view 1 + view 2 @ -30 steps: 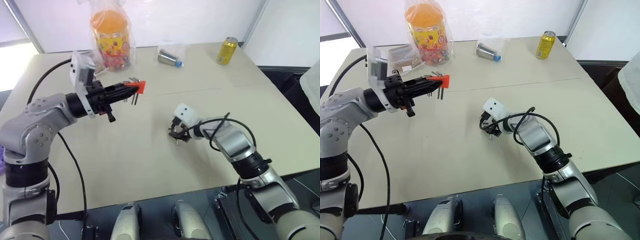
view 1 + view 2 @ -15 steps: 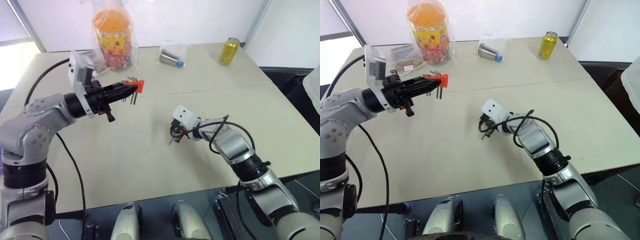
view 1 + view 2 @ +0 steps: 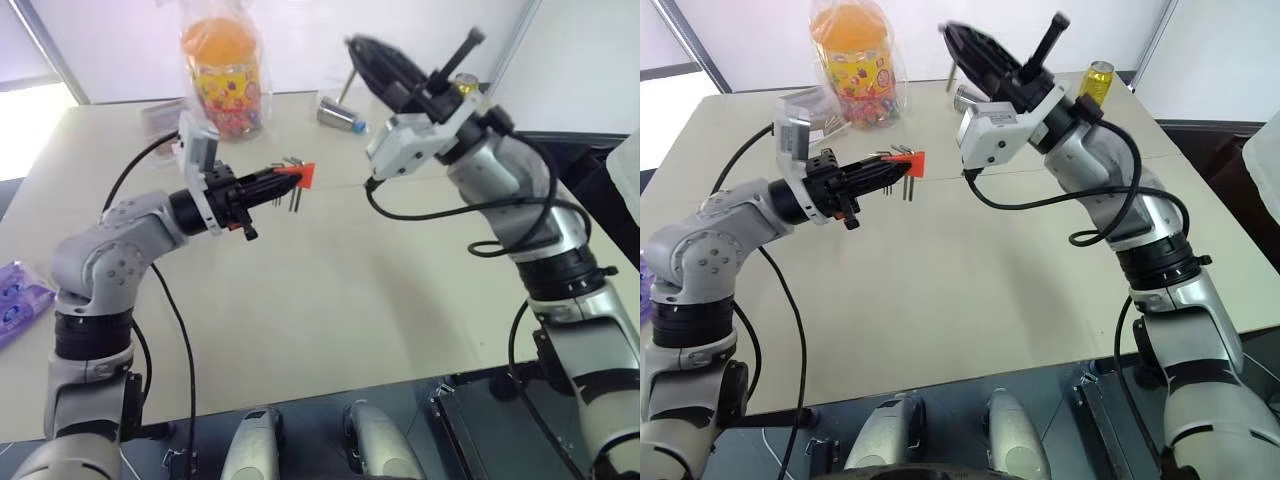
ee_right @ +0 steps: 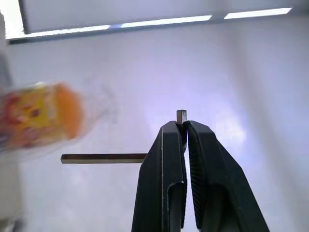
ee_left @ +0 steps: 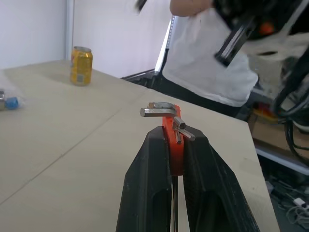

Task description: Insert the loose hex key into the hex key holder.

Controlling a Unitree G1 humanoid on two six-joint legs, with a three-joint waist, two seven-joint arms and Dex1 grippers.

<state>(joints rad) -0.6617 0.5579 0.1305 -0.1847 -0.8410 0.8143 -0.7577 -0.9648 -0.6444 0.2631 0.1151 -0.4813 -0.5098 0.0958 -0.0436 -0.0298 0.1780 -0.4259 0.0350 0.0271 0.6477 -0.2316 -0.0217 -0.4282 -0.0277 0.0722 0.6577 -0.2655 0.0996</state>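
Above the beige tabletop [image 3: 330,300], both hands are raised and each is loaded. The left hand [image 3: 268,182] is clamped on the hex key holder [image 3: 303,175], an orange-red block pinched between the two black fingers [image 5: 149,183], with its short grey keys sticking out of the block; some hang down toward the tabletop, and in the left wrist view a couple jut out past the fingertips. The right hand [image 4: 181,126] is up high, clear of the tabletop and angled upward, fingers closed tight on the loose hex key [image 4: 104,158]: the short leg pokes up between the fingertips and the long leg runs out sideways. In the head views the key shows as a thin rod [image 3: 344,88] below the blurred right hand. Holder and loose key are well apart, not yet mated. At the far edge of the tabletop: a clear plastic bag [image 3: 222,65] holding an orange-topped jar with a colourful printed label; contents of the jar itself I can't tell. Near it, a second clear bag [image 3: 345,108] with a small metal cylinder with a blue end lying on its side. A yellow drinks can [image 5: 81,65] stands upright toward the far right corner. A purple packet [image 3: 20,300] lies at the left edge. A person in a white top [image 5: 207,63] stands beyond the tabletop.
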